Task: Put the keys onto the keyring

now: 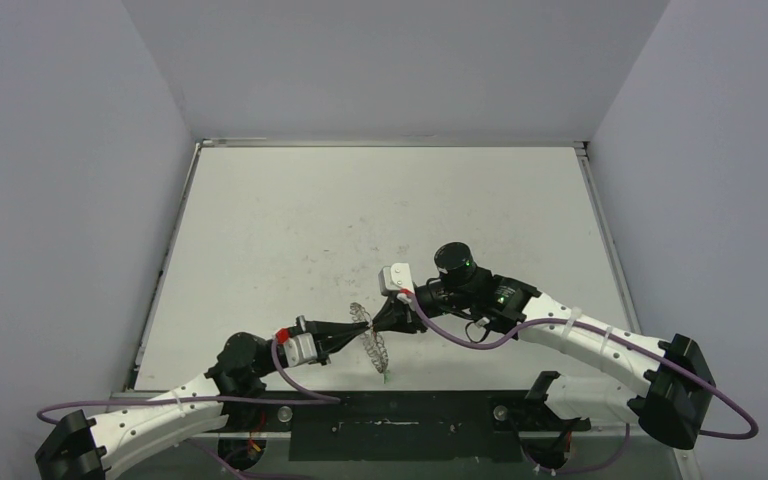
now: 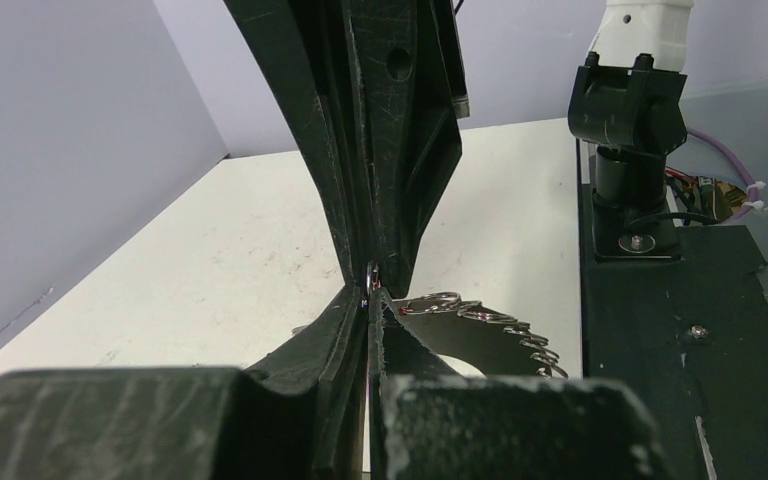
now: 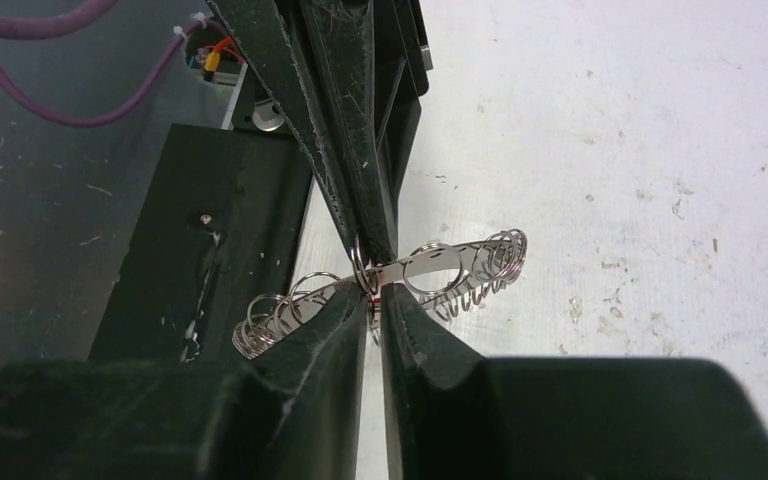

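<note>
The keyring (image 1: 371, 343) is held up off the table between my two grippers, which meet tip to tip. In the right wrist view the keyring (image 3: 430, 264) runs as a flat silver band with wire loops across my fingertips. My left gripper (image 1: 357, 325) is shut on the keyring's edge (image 2: 490, 325). My right gripper (image 1: 380, 318) is nearly shut, with a small red bit of the red-tagged key (image 3: 370, 296) in the narrow gap. The key's metal is mostly hidden. A green tag (image 1: 387, 378) hangs at the keyring's lower end.
The white, scuffed table (image 1: 380, 220) is walled on three sides. A black base strip (image 1: 410, 415) runs along the near edge below the grippers. The right arm's black mount (image 2: 628, 150) stands on it.
</note>
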{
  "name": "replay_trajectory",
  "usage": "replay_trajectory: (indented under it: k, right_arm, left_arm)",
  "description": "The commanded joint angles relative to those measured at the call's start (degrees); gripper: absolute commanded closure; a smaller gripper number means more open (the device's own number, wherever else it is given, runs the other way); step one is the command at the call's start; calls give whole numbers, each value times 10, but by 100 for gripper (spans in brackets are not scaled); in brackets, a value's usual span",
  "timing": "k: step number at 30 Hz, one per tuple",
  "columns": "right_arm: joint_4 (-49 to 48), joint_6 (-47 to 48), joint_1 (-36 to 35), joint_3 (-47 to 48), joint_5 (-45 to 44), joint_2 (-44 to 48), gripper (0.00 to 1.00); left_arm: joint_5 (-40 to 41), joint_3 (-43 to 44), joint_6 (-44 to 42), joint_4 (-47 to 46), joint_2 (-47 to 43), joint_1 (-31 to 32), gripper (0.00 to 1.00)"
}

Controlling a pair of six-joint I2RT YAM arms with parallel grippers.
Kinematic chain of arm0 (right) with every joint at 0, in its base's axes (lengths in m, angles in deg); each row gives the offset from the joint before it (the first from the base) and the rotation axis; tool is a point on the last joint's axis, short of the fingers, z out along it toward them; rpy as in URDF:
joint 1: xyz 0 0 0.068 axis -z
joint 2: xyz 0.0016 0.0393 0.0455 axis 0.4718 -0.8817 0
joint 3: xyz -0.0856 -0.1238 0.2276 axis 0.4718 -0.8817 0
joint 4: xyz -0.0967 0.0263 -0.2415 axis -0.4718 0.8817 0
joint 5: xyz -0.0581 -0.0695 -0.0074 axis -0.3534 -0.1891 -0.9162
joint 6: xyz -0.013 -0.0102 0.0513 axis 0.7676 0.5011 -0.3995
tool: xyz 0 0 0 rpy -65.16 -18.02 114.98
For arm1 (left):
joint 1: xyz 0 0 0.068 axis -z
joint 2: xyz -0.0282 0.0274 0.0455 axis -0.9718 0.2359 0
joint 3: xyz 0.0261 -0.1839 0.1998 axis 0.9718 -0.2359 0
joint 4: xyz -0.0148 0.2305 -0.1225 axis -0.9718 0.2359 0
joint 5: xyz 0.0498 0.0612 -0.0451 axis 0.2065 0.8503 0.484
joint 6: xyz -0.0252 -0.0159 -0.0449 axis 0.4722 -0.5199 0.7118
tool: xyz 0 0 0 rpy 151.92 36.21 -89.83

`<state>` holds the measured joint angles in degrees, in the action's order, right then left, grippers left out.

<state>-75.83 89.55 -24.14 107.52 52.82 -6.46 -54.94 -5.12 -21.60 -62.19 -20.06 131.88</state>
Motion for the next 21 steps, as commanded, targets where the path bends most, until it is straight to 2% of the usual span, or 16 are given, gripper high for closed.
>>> replay_trajectory:
  k: [1, 3, 15, 19, 21]
  right_arm:
    - [-43, -7, -4, 13, 3, 2, 92]
    - [-43, -8, -4, 13, 2, 5, 100]
    - [-2, -1, -4, 30, -9, 19, 100]
    - [49, 6, -4, 59, -22, 8, 100]
    - [85, 15, -4, 77, -30, -1, 100]
  left_arm:
    - [-9, 7, 8, -53, -7, 2, 100]
    - [-9, 7, 9, -51, -7, 2, 100]
    - [-4, 11, 6, -30, -7, 2, 100]
    - [-1, 20, -6, 11, -20, 2, 74]
    - [3, 28, -14, 47, -35, 2, 67]
